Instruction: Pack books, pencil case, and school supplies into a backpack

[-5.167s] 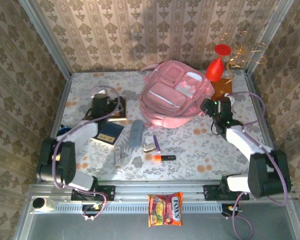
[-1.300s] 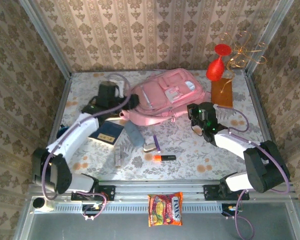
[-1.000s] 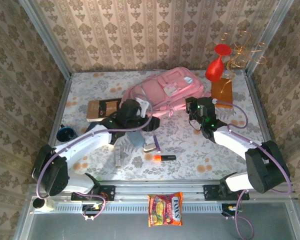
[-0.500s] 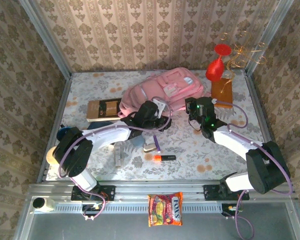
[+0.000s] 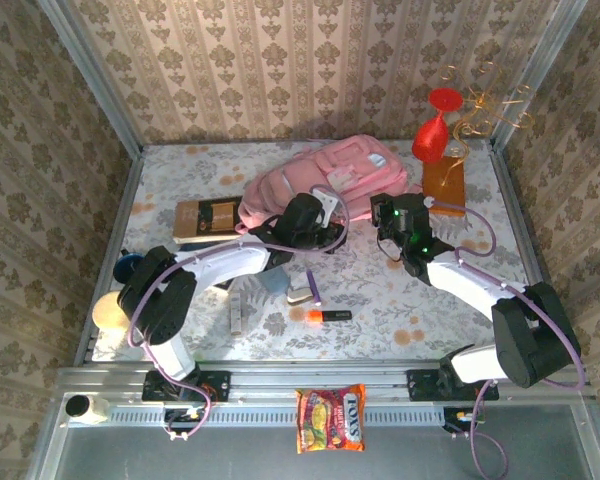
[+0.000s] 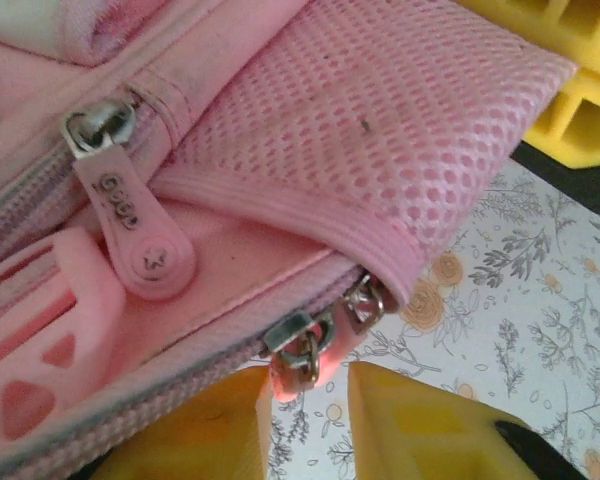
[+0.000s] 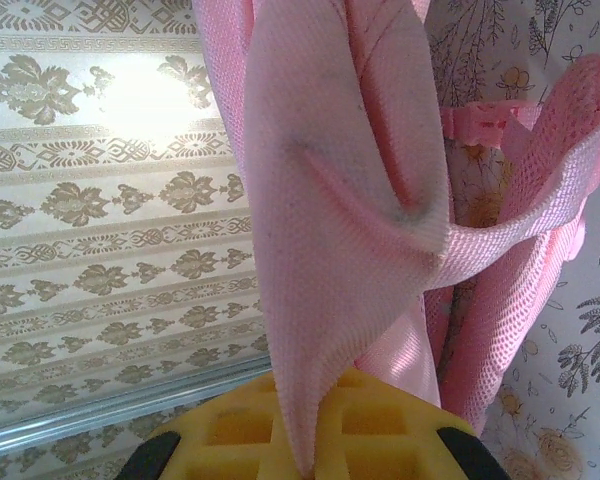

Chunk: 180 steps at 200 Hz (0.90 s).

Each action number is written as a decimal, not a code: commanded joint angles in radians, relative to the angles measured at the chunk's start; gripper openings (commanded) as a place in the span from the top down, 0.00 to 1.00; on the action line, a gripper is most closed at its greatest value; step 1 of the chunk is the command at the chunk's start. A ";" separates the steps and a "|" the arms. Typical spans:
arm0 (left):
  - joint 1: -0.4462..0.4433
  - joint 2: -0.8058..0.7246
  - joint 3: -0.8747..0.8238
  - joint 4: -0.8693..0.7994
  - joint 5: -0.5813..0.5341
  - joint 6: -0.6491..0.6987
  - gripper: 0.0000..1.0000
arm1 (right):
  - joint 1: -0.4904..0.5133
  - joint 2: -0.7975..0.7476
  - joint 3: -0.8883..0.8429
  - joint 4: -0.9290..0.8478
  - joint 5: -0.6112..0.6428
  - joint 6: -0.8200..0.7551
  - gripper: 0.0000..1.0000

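Note:
The pink backpack (image 5: pixel 325 178) lies at the back centre of the table. In the left wrist view a metal zipper pull (image 6: pixel 305 355) with a pink tab hangs between my left gripper's (image 6: pixel 310 390) yellow fingers; the tab touches one finger and a gap remains beside the other. My left gripper (image 5: pixel 320 212) sits at the backpack's near edge. My right gripper (image 5: pixel 388 213) (image 7: pixel 315 395) is shut on a pink backpack strap (image 7: pixel 330 200). The brown book (image 5: pixel 208 217) lies left of the backpack. The grey-blue pencil case (image 5: pixel 274 279), purple pen (image 5: pixel 313 288), beige piece (image 5: pixel 300 296), pale stick (image 5: pixel 236 313) and orange-and-black marker (image 5: pixel 326 316) lie in front.
A red vase (image 5: pixel 431 130) and an orange-brown slab (image 5: pixel 443 181) stand at the back right beside a gold wire ornament (image 5: pixel 490 105). An orange snack packet (image 5: pixel 330 418) lies on the front rail. A small blue item (image 5: pixel 130 267) sits by the left wall.
My left gripper has swung right from near the brown book to the backpack's near edge, and its jaws have narrowed around the zipper pull. The right gripper still holds the strap.

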 commanded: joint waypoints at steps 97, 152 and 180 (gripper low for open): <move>0.088 -0.077 -0.093 0.083 0.091 0.051 1.00 | -0.020 -0.038 0.014 0.020 0.020 -0.046 1.00; 0.102 -0.099 -0.131 0.099 0.108 0.094 1.00 | -0.027 -0.030 -0.004 0.018 0.018 -0.050 1.00; 0.100 -0.087 -0.128 0.127 0.144 0.093 1.00 | -0.027 -0.020 -0.003 0.032 0.005 -0.043 1.00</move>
